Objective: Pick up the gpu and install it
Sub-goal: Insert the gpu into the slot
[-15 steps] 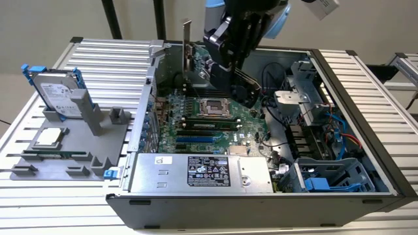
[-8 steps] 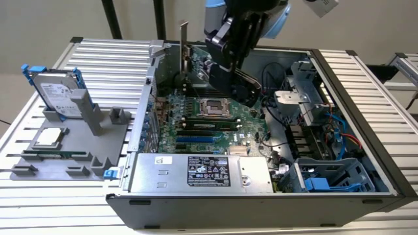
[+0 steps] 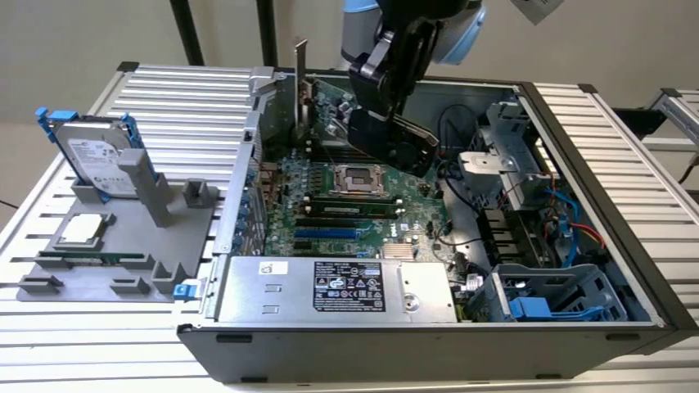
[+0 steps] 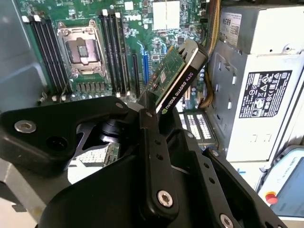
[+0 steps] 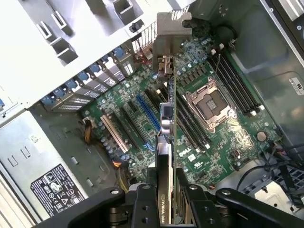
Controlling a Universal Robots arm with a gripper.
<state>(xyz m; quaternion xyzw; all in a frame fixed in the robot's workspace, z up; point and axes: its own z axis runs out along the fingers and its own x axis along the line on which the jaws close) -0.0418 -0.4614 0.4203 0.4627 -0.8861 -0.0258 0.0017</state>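
Gpu held up over the open computer case in the exterior view, tilted, above the green board; carrying step, slot not reached, careful lining-up needed. Gripper clamped on card's edge in the second wrist view, green board side and black lettered edge showing. Silver bracket leading toward slots in the first wrist view.

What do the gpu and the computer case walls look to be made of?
The gpu, clamped in the end effector above the motherboard: glossy green circuit board, a matte black shell that looks like plastic, a bare silver metal bracket. The case walls: dull grey sheet metal, probably steel, with folded edges.
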